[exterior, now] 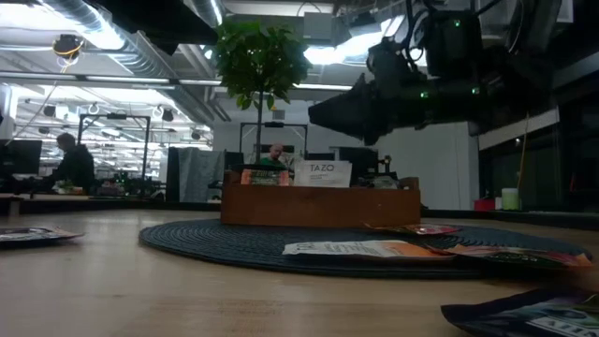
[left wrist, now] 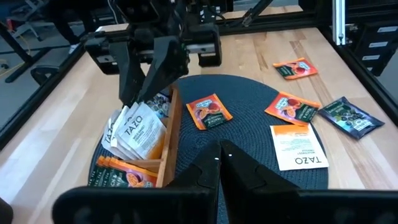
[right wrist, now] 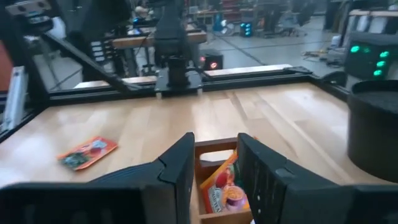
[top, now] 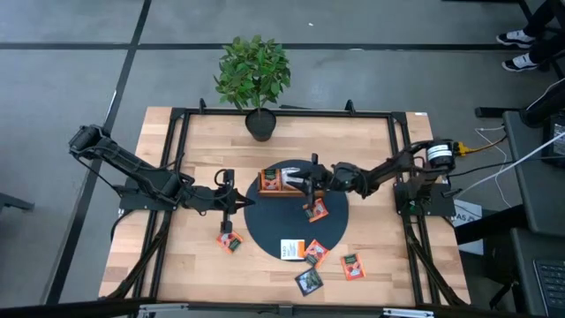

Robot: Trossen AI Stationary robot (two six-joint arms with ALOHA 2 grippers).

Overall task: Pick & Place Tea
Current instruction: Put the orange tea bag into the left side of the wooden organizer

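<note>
Orange, white, dark tea sachets [top: 316, 209] lie flat, scattered.

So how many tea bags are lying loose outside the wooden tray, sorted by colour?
Orange tea bags: 4
White tea bag: 1
Dark tea bag: 1
Total loose: 6
</note>
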